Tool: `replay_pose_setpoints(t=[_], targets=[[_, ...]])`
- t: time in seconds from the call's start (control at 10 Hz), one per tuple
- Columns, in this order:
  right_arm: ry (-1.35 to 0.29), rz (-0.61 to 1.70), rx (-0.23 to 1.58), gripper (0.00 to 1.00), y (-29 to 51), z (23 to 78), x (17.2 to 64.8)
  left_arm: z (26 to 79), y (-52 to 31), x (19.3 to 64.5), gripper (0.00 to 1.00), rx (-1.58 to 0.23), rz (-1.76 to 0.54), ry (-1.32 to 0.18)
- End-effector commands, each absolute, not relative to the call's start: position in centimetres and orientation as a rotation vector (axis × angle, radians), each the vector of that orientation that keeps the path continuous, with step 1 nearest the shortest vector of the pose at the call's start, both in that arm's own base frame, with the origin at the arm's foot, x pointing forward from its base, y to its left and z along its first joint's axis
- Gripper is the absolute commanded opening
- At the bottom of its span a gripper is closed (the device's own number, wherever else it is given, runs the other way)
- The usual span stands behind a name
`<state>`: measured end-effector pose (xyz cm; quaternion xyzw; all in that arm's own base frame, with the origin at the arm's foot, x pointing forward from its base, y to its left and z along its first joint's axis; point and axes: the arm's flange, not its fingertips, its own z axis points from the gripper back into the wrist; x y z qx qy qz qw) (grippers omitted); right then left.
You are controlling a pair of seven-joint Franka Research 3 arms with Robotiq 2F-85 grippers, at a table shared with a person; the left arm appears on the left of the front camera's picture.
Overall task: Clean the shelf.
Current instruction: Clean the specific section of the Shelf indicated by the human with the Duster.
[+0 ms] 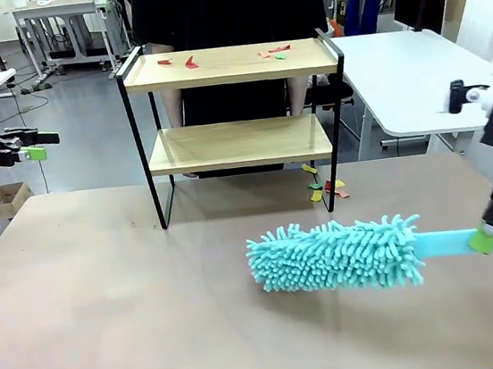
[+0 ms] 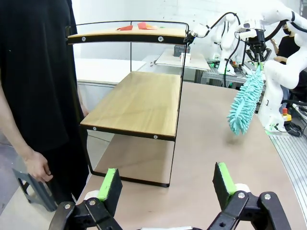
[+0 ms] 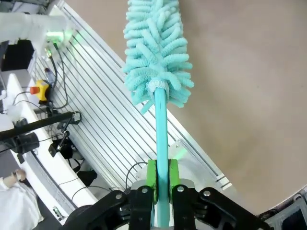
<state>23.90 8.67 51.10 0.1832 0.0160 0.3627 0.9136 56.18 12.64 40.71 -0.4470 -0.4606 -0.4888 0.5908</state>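
Right hand (image 1: 486,241) is clamped shut on the flat handle of a fluffy teal duster (image 1: 336,256), green pads pressed to either side of the strip in its own wrist view (image 3: 162,179). The shelf (image 1: 233,146) stands at the far side of the bench (image 1: 108,300), its lower board bare and its top board dotted with small red and green paper scraps (image 1: 191,62). More scraps (image 1: 323,188) lie on the bench by its right foot. The duster's head points left, in front of the shelf's right half and apart from it. Left hand (image 1: 42,144) hangs off the bench's left edge, jaws wide apart and holding nothing. A person in black (image 1: 225,7) stands behind the shelf.
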Motion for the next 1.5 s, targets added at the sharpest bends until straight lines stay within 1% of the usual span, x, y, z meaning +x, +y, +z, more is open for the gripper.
replay_pose_setpoints(t=[0.0, 1.4], targets=[[0.036, 0.756, 0.368, 0.13, 9.33, 51.29, 24.38, 40.95, 12.57, 56.08, 1.0, -1.036, -1.143, -1.078], [0.036, 0.756, 0.368, 0.13, 9.33, 51.29, 24.38, 40.95, 12.57, 56.08, 1.0, -1.036, -1.143, -1.078]])
